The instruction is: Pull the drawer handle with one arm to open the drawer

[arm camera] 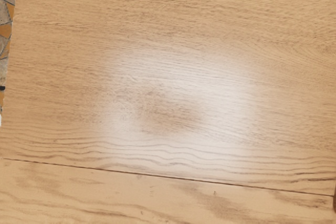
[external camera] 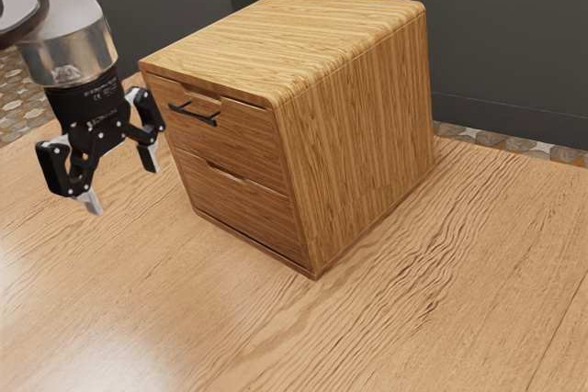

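Got my jaws spread wide, hovering over the bench point(external camera: 413, 300) just beside the black handle point(external camera: 193, 114) on the shut top drawer point(external camera: 234, 142).

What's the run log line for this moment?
phase: pre-grasp | gripper: open, beside handle, not touching | top drawer: shut

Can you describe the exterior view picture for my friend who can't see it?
A wooden two-drawer cabinet stands on a wooden table; its top drawer has a black handle. The robot's black pincer hangs open near that handle, holding nothing.
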